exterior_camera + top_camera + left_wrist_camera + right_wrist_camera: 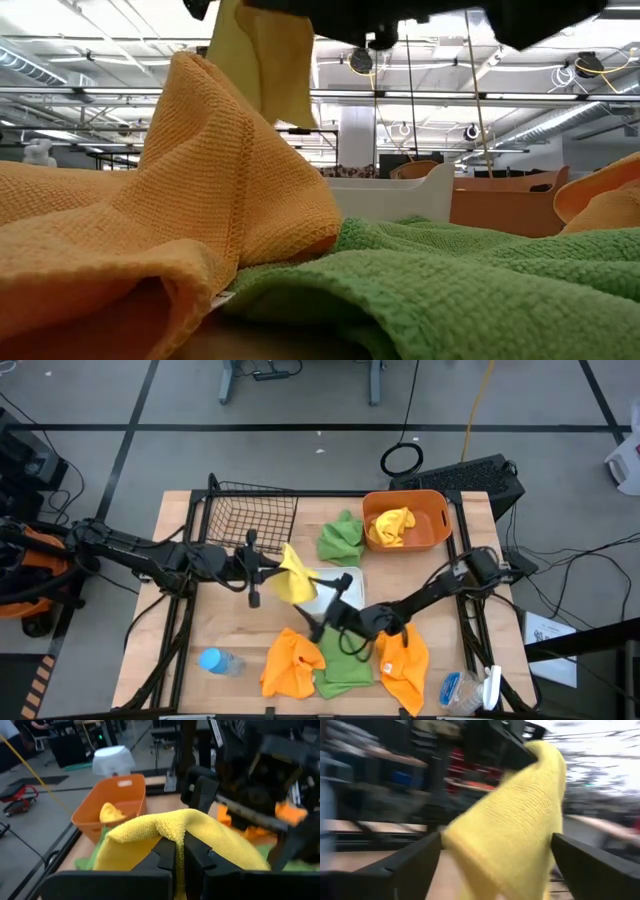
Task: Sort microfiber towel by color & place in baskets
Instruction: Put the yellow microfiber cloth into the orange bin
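My left gripper (268,572) is shut on a yellow towel (296,576), held up over the white tray (352,578) at mid-table. My right gripper (328,605) is open beside it, its fingers standing on either side of the hanging yellow towel (520,820). A second yellow towel (390,526) lies in the orange tub (432,530). One green towel (341,538) lies left of the tub. Two orange towels (290,662) (402,665) and a green one (346,668) lie bunched at the near edge. The black wire basket (250,512) stands at the far left. My left gripper pinches a fold of the yellow towel (175,831) between its two fingers (162,855), which lie about level and point toward the table's right. The cloth drapes over both sides of the fingers and hangs slack below them, clear of the table (265,60). My right gripper: I cannot tell whether its open fingers (415,865) touch the towel.
A blue-capped bottle (218,660) lies at the near left. Another bottle (470,690) lies at the near right corner. The near towels fill the foreground of the low view (200,200). Bare wood shows between the wire basket and the near towels.
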